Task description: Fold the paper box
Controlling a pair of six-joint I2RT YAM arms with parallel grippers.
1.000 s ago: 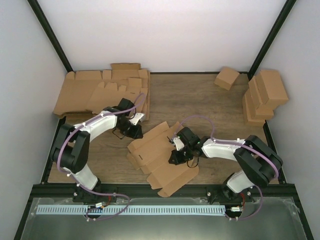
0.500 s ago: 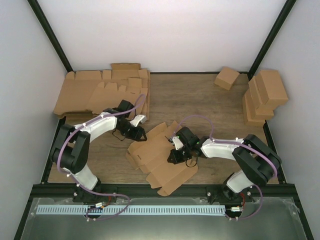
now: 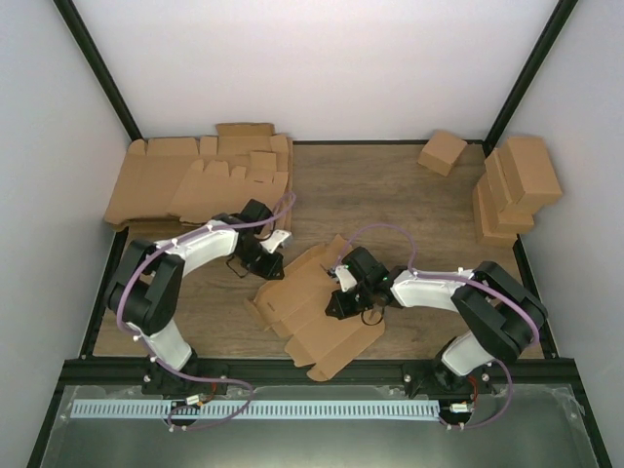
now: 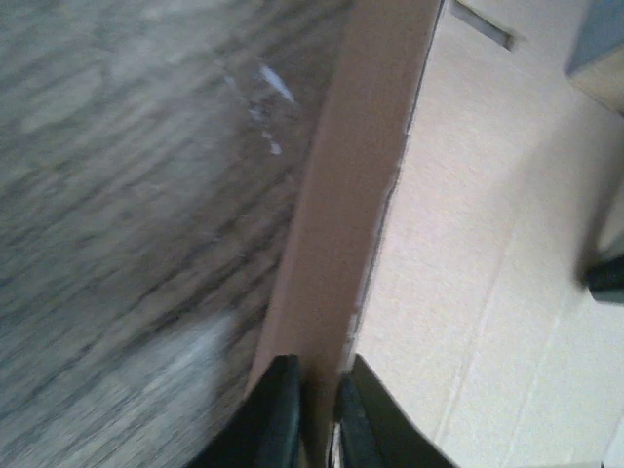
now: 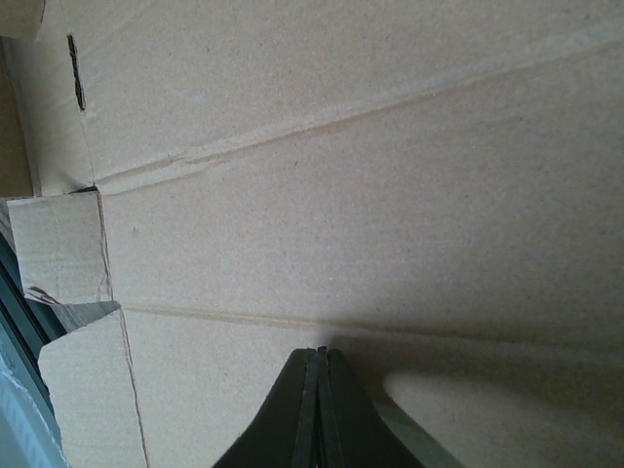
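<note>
I see the flat brown cardboard box blank (image 3: 317, 307) lying unfolded on the wood-grain worktop (image 3: 390, 195), towards the near edge and roughly midway between the two arms, with its near end close to that edge. It lies at an angle to the worktop's edges.

My left gripper (image 3: 271, 268) sits at the blank's far left edge. In its wrist view the two dark fingers (image 4: 278, 409) are drawn almost together, and a narrow raised cardboard flap (image 4: 351, 195) runs down into the slim gap between them, and it is still closing on that flap. Bare wood shows on one side of the flap, and the pale inner face of the blank on the other.

My right gripper (image 3: 336, 304) is over the middle of the blank. Its fingertips (image 5: 319, 356) are pressed fully together with nothing between them, pointing at the plain panel beside a crease line; I cannot tell whether they touch it.

A pile of flat cardboard blanks (image 3: 195, 180) fills the far left corner. Folded brown boxes (image 3: 512, 185) are stacked at the far right corner, with one small folded box (image 3: 442, 152) apart from them at the far edge.
</note>
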